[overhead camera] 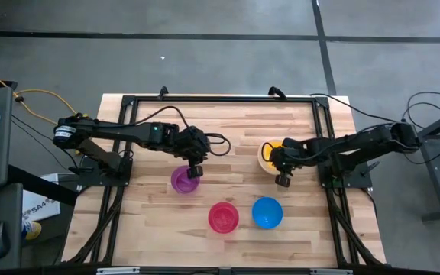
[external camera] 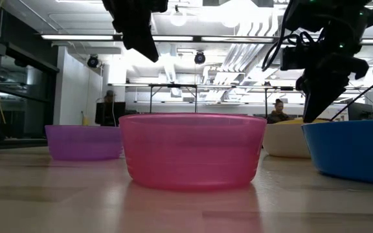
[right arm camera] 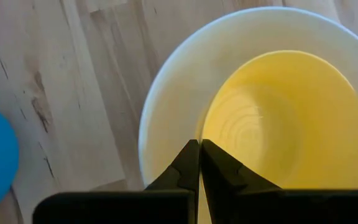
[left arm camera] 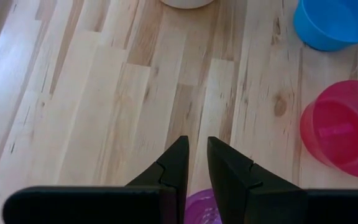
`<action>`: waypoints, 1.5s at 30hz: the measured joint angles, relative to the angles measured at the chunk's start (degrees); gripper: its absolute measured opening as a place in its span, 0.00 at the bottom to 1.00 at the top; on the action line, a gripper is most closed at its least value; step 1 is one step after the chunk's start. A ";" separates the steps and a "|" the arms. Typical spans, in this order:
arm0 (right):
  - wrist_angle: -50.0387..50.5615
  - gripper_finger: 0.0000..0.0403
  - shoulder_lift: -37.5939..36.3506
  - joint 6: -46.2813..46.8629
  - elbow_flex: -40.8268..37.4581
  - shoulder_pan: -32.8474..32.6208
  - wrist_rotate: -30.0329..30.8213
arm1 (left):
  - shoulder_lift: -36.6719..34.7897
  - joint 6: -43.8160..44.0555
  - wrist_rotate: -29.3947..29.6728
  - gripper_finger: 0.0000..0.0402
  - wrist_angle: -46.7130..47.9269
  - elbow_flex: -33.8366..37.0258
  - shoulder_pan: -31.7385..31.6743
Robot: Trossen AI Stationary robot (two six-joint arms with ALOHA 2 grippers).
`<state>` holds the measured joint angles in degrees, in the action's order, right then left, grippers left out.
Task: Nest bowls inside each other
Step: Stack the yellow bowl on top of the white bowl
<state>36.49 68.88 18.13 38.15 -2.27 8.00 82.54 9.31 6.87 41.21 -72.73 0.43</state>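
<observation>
A pale butcher-block table (overhead camera: 228, 130) on a dark frame stands on a grey floor, and across its top the low view looks into a bright workshop with people seated far behind. The yellow bowl (right arm camera: 291, 130) is still held inside the white bowl (right arm camera: 185, 81) near the table's right side, so that nesting is not yet done; the purple bowl (overhead camera: 184, 180), the pink-red bowl (overhead camera: 223, 217) and the blue bowl (overhead camera: 266, 212) stand apart from one another on the wood. The right gripper (right arm camera: 200, 163) hangs over the near rim of the white-and-yellow pair with its fingers pressed together, holding the yellow bowl's rim. The left gripper (left arm camera: 197, 163) hovers well above the purple bowl's rim, fingers a narrow gap apart and empty – the bowl rests on the table. The step in hand looks like setting the yellow bowl into the white one; to pick up the purple bowl, the left arm would need to straddle its thin wall with one finger inside and one outside, pinch, lift, and carry it across to drop into the yellow one – squarely, or it may sit tilted
</observation>
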 joint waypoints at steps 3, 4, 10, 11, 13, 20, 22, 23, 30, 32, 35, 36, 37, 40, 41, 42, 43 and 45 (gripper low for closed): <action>-0.01 0.01 0.00 -0.07 0.00 0.89 -0.70 | 0.00 -0.01 -0.02 0.14 0.00 0.00 0.00; 0.00 0.01 0.00 -0.06 0.00 0.99 -0.69 | 0.00 -0.01 -0.02 0.14 0.00 0.00 0.00; -0.32 0.01 0.02 -0.09 0.00 0.95 -0.71 | 0.00 -0.01 -0.37 0.14 0.00 0.00 -0.02; -0.42 0.01 0.02 -0.28 0.00 0.95 -0.71 | 0.00 -0.01 -0.39 0.14 0.00 0.00 -0.02; -0.71 0.01 0.02 -0.54 0.00 0.95 -0.71 | 0.00 -0.02 -0.39 0.14 -0.02 0.00 -0.02; -0.83 0.01 0.07 -1.07 0.00 0.95 -0.77 | 0.00 -0.01 -0.94 0.14 -0.51 0.00 -0.02; -0.87 0.01 0.32 -1.27 0.02 0.95 -0.77 | 0.00 -0.01 -2.04 0.14 -1.01 -0.02 -0.02; -0.94 0.01 0.76 -1.27 0.02 0.95 -0.79 | 0.00 -0.01 -2.10 0.14 -1.01 -0.02 -0.02; -2.74 0.01 6.37 -1.86 0.27 0.92 -2.38 | 0.00 -0.01 -2.16 0.14 -0.88 -0.02 -0.02; -3.26 0.01 7.38 -2.40 0.28 0.86 -2.63 | 0.00 -0.01 -2.25 0.14 -0.83 -0.04 -0.02; -4.23 0.01 7.87 -3.36 0.24 0.86 -2.63 | 0.00 -0.01 -3.11 0.14 -0.82 -0.04 -0.02; -4.54 0.01 7.83 -3.41 0.23 0.88 -2.68 | 0.00 -0.01 -3.14 0.14 -0.81 -0.04 -0.02; -4.71 0.01 7.77 -3.43 0.20 0.92 -2.91 | 0.00 -0.01 -3.13 0.14 -0.81 -0.04 -0.02; -4.52 0.05 7.39 -3.43 0.04 0.93 -3.36 | 0.00 -0.01 -3.13 0.14 -0.81 -0.05 -0.02; -4.52 0.07 7.39 -3.41 0.02 0.93 -3.49 | 0.00 -0.01 -3.13 0.14 -0.83 -0.06 -0.02; -4.40 0.10 7.39 -3.37 0.02 0.93 -3.65 | 0.00 -0.01 -3.13 0.14 -0.82 -0.05 -0.02; -4.23 0.12 7.41 -3.37 -0.04 0.95 -3.68 | 0.00 -0.01 -3.13 0.14 -0.83 -0.07 -0.02; -4.12 0.17 7.41 -3.39 -0.09 0.93 -3.70 | 0.00 -0.01 -3.10 0.14 -0.82 -0.07 -0.02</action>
<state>32.37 76.29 14.74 38.06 -1.34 4.30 82.54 9.30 3.77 40.39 -72.79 0.40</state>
